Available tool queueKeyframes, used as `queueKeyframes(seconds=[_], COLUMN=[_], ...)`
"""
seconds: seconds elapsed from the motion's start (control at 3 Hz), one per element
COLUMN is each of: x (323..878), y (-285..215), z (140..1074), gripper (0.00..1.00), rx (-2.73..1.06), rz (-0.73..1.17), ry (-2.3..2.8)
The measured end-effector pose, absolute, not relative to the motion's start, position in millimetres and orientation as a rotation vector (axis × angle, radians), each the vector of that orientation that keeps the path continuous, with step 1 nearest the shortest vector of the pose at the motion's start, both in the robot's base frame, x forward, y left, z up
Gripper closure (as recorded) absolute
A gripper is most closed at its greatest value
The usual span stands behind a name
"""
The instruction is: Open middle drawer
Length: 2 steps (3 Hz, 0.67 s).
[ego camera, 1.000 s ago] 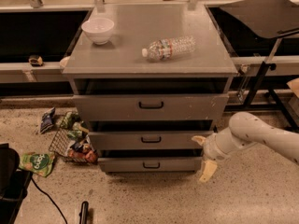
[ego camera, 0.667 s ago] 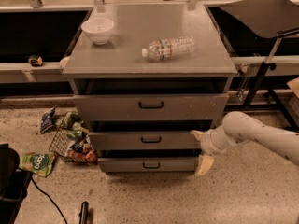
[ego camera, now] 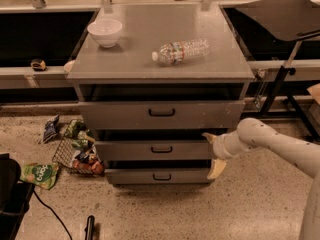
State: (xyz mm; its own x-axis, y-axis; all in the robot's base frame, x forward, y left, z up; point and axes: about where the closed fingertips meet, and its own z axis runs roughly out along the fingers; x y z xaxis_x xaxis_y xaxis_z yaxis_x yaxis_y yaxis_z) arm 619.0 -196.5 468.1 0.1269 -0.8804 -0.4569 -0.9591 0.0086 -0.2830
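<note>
**Risk:** The cream two-finger gripper is set right of centre in the lower frame, at the right end of the middle drawer. Its fingers are spread, one above and one below the corner of the drawer front, and nothing is pinched. The small black loop handle is left well apart. A pull from the corner is judged likely to slip or to rack the drawer askew. The bottom drawer may be caught by the lower finger.

**Item:** Flat grey metal middle drawer, lower centre, second of three in the grey cabinet. It is judged shut or nearly so, with a dark gap above it.
</note>
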Motion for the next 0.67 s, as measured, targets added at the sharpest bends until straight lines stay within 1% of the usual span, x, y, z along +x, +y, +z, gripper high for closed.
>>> queueKeyframes(seconds=[0.67], x=[654], y=[-186], z=[448], gripper=[0.00], rx=[-1.858], rz=[0.225], ry=[1.707])
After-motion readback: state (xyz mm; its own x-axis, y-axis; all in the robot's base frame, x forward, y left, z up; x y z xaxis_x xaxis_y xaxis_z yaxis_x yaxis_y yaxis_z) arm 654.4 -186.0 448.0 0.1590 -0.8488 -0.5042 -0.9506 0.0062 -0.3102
